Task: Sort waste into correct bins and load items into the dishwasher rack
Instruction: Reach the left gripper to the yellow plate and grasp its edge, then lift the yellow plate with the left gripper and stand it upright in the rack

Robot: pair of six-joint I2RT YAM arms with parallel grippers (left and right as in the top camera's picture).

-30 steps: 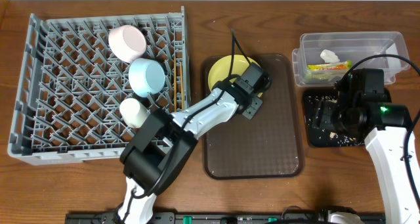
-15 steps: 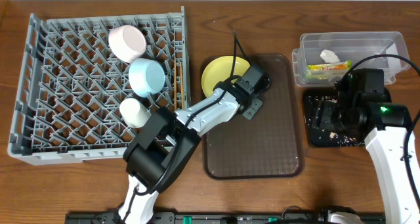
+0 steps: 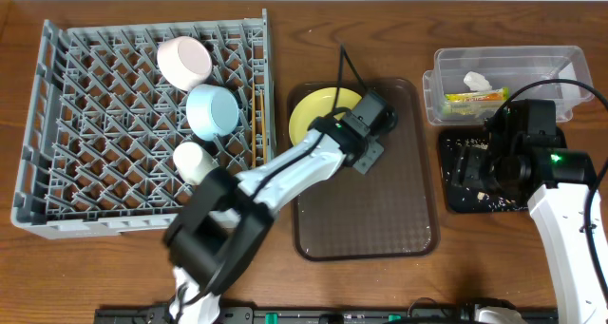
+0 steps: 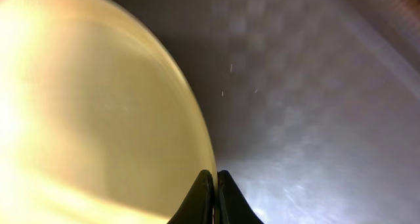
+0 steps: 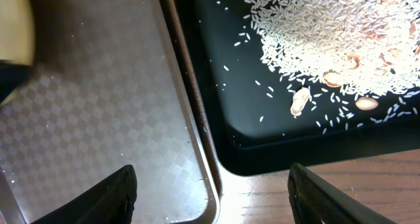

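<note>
Left claw: clenched on the rim of the yellow-green plate, dark fingertips pinched almost together with the plate's edge running in between them.
Plate: spreads away from the left claw on its rack side, over a corner of the brown tray; from where I stand I cannot tell whether it is lifted or resting.
Right claw: released, fingers wide apart, hanging over the line where the black tray sits just beside the brown tray's rim.
Black tray: directly under the right claw, on the bench.
Rice scraps: whitish grains heaped in the black tray ahead of the right claw, a few larger tan bits among them.
Clear tub: just past the right claw, holding the snack wrapper and the white tissue.
Rack: beyond the plate from the left claw, close beside it.
Rack load: pink bowl, blue bowl and white cup in a row among the pegs.
</note>
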